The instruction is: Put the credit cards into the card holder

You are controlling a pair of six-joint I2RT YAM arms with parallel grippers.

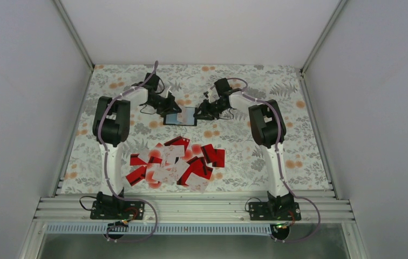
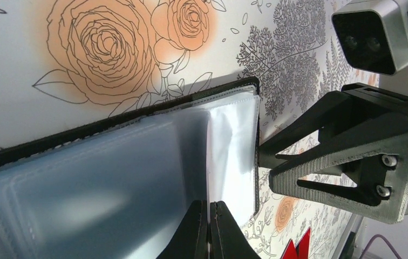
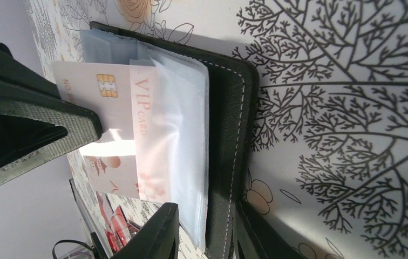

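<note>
The card holder (image 1: 180, 117) lies open at the far middle of the table, black cover down and clear sleeves (image 2: 110, 178) up. My left gripper (image 2: 209, 216) is shut on a white credit card (image 3: 113, 108) with a gold chip. The card's far end sits inside a sleeve of the holder (image 3: 226, 108). My right gripper (image 3: 207, 237) straddles the holder's right edge, with one finger just outside the cover and the other just off the sleeves. The remaining credit cards (image 1: 175, 164), red and white, lie in a loose pile nearer the arm bases.
A floral cloth (image 1: 256, 156) covers the table. White enclosure walls stand on three sides. An aluminium rail (image 1: 191, 208) with both arm bases runs along the near edge. The two grippers (image 1: 170, 106) (image 1: 201, 111) face each other closely across the holder.
</note>
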